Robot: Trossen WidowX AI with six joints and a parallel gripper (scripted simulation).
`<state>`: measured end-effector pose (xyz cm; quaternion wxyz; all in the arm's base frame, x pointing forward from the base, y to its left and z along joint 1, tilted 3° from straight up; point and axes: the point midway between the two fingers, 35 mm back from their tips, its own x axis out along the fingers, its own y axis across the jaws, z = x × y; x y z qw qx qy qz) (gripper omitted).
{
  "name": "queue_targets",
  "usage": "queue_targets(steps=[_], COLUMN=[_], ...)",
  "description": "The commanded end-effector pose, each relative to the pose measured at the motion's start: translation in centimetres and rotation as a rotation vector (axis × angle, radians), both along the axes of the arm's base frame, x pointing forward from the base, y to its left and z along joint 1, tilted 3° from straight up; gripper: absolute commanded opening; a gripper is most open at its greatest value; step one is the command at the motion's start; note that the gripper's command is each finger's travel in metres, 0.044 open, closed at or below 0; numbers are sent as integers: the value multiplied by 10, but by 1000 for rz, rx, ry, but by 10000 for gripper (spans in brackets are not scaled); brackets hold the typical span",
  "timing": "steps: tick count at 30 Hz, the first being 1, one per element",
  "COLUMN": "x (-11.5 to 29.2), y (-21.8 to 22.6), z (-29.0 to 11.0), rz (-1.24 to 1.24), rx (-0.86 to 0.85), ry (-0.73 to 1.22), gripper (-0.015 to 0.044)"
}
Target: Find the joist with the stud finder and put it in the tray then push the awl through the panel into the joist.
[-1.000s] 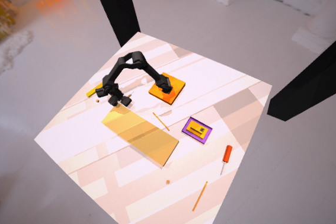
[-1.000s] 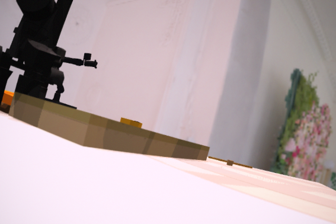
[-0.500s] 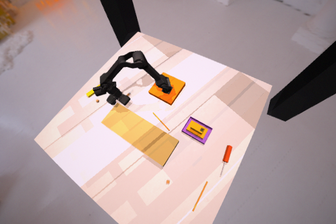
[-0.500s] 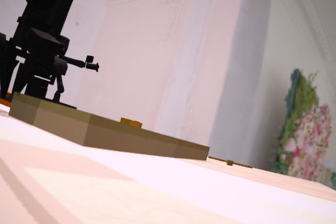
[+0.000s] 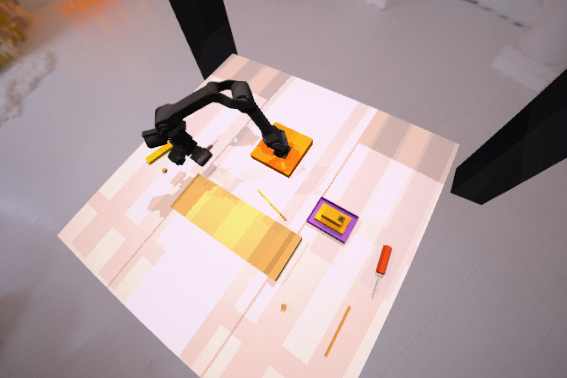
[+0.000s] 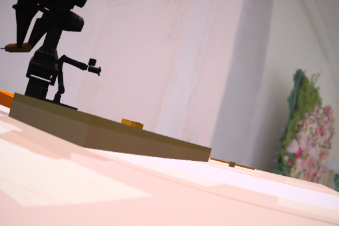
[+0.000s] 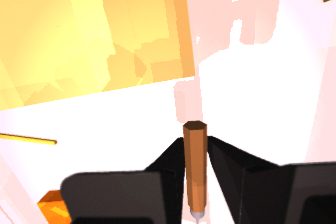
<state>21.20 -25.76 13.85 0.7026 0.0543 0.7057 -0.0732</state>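
My gripper (image 5: 200,154) (image 7: 195,146) is shut on the awl (image 5: 209,147) (image 6: 17,47) (image 7: 195,165), a brown handle with a thin metal tip. It holds the awl roughly level above the table, just off the far corner of the yellow floor panel (image 5: 236,225) (image 6: 108,137) (image 7: 65,50). The yellow-orange stud finder (image 5: 336,219) lies in the purple tray (image 5: 312,218), to the right of the panel.
The arm's orange base plate (image 5: 301,142) is behind the panel. A yellow block (image 5: 158,153), a thin yellow stick (image 5: 272,205), an orange stick (image 5: 337,331), a red screwdriver (image 5: 383,260) and two small cubes (image 5: 164,170) (image 5: 283,307) lie around the table.
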Motion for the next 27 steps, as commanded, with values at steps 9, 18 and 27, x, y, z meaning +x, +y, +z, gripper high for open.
queue_targets(steps=[9, 18, 27], x=[-11, -28, -45], y=[-4, -11, -15], z=[18, 33, 49], rz=[-98, -252, -384], rx=[-43, -116, -195], ry=[-114, -303, -488], gripper=[0, 0, 0])
